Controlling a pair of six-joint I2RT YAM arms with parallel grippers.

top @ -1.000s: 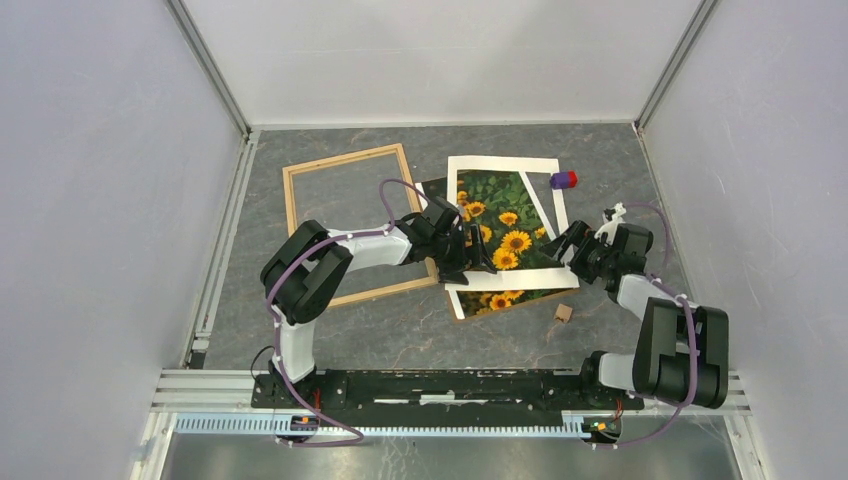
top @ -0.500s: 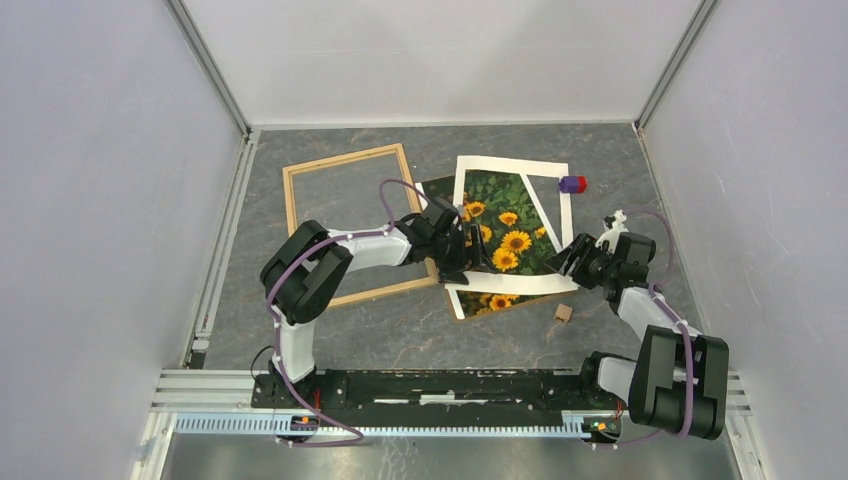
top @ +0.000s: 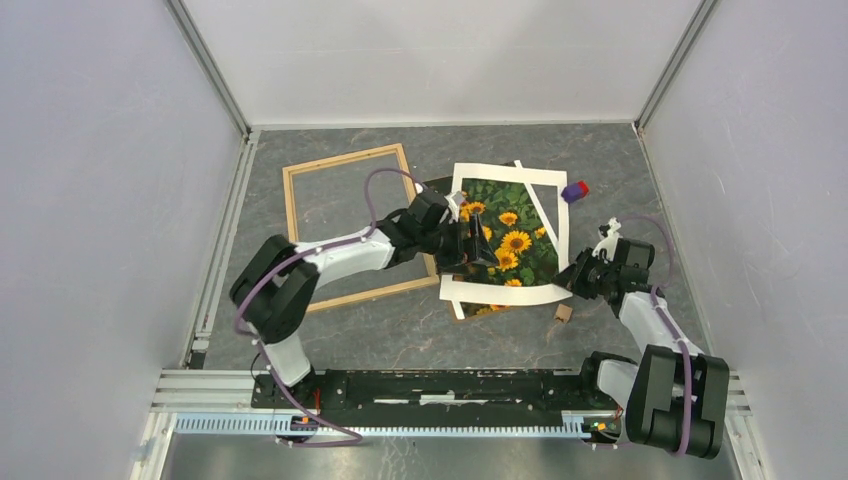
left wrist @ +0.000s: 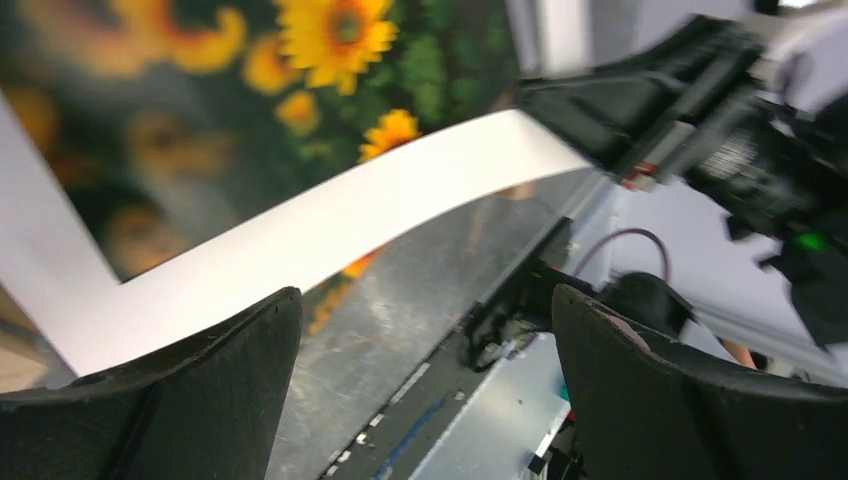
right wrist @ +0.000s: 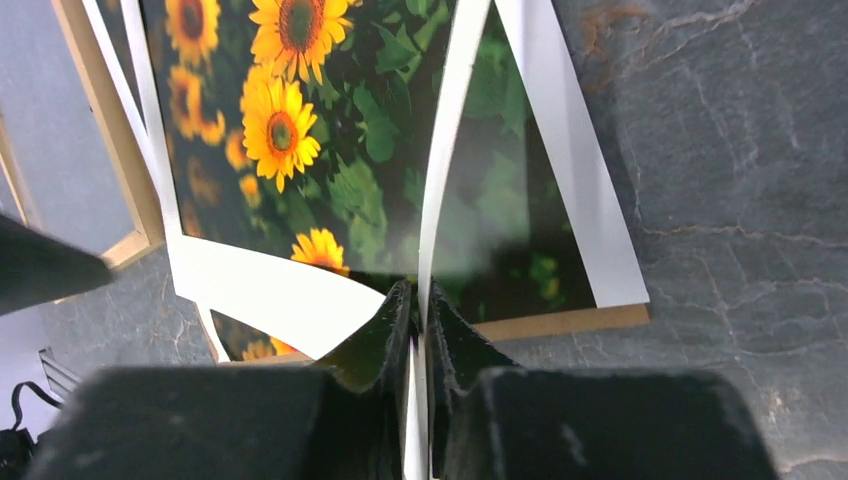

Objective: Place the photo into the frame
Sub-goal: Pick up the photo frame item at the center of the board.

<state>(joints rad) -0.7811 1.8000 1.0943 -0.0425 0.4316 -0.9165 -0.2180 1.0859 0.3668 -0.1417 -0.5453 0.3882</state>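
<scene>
Frame [top: 343, 158] [right wrist: 105, 120] lies flat on the table [top: 400, 330], left of the left jaws. It is empty, and the left arm crosses its middle and right strip. Left gripper [top: 482, 250] [left wrist: 425, 380]: jaws spread wide, nothing pinched. It is raised over the near left part of the photo, pointing right. Photo [top: 510, 235] [left wrist: 330, 40] [right wrist: 290, 110] lies just ahead of the left jaws and outside the frame, its left edge close beside the frame's right strip. It sits on a brown board [right wrist: 560, 322] whose edge shows on the near side. A white mat [top: 500, 292] [left wrist: 330, 235] [right wrist: 270, 290] lies over the photo. The mat's near strip arcs up right in front of the left jaws and runs across to the right jaws. Right gripper [top: 572, 282] [right wrist: 417, 300]: jaws closed on the mat's near right corner, with the thin white edge clamped upright between the fingers. The mat's right strip rises on edge from the jaws, bowed, off the photo. A small brown cube [top: 564, 313] is just beside the right jaws on the near side. A purple-red block [top: 574, 190] is beyond the right jaws, at the mat's far right corner.
</scene>
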